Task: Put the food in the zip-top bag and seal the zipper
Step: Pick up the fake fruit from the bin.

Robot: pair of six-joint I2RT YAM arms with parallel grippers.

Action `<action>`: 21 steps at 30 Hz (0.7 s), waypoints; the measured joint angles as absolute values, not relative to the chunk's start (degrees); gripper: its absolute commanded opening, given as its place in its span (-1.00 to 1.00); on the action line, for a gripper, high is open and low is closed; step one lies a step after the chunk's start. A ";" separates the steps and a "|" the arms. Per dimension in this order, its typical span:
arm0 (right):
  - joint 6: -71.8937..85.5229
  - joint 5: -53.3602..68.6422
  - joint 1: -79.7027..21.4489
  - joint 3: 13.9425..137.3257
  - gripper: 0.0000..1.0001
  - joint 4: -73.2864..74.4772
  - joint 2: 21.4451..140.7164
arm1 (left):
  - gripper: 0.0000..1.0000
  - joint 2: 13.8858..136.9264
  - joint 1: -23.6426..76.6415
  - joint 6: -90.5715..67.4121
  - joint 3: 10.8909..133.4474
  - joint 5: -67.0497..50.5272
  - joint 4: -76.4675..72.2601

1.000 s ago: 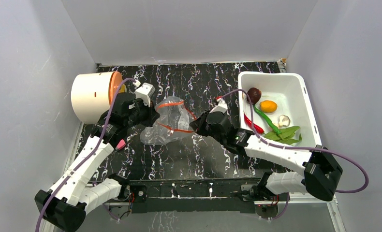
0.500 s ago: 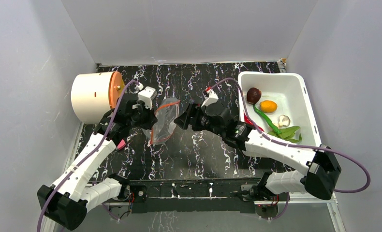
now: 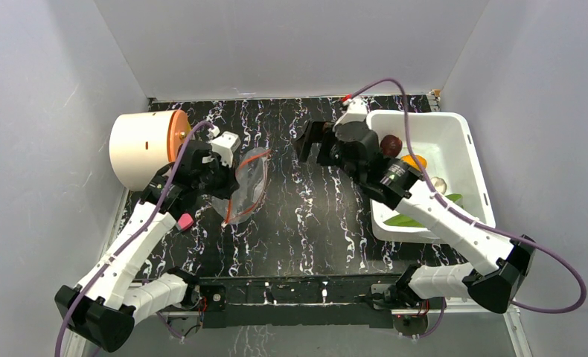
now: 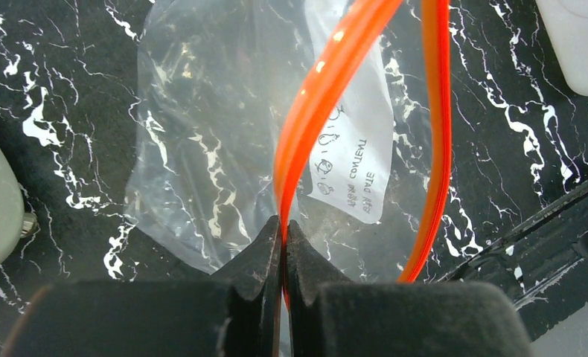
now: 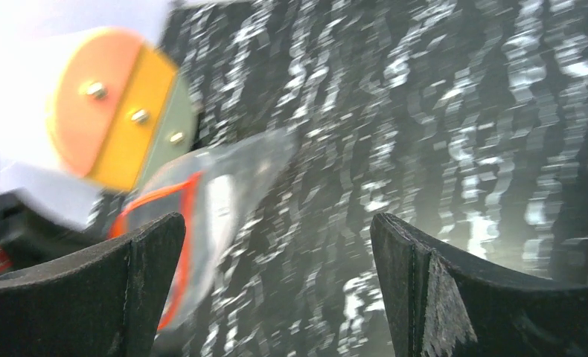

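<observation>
The left gripper (image 4: 283, 227) is clenched on the zipper (image 4: 328, 82). It pinches one side of the orange-red strip, so the zip-top bag (image 3: 245, 186) hangs tilted from it over the left-middle of the black marbled table (image 3: 306, 230), its mouth gaping a little. Whether the bag's lower corner rests on the top I cannot tell.

The right gripper (image 3: 315, 143) stands released, jaws wide and holding nothing. It sits toward the far edge, just left of the white bin (image 3: 458, 126) and well apart from the bag. Between them lies an open stretch of table.

Grey walls hem in both sides. A cream cylinder (image 3: 138, 149) lies against the left wall, close behind the left arm.

The food is in the bin: the maroon fruit (image 3: 390, 143), the orange fruit (image 3: 416, 160) and the garlic piece (image 3: 440, 182). The right forearm crosses the bin's near-right corner and covers much of the rest, with only a green leaf (image 3: 406, 221) peeking out beneath it.
</observation>
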State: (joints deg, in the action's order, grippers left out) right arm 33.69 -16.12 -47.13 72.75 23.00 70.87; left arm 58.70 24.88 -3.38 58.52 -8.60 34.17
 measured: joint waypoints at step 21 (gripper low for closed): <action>18.59 -24.27 -9.28 76.36 0.59 30.24 79.66 | -1.00 52.75 24.88 -4.58 51.22 -6.28 28.97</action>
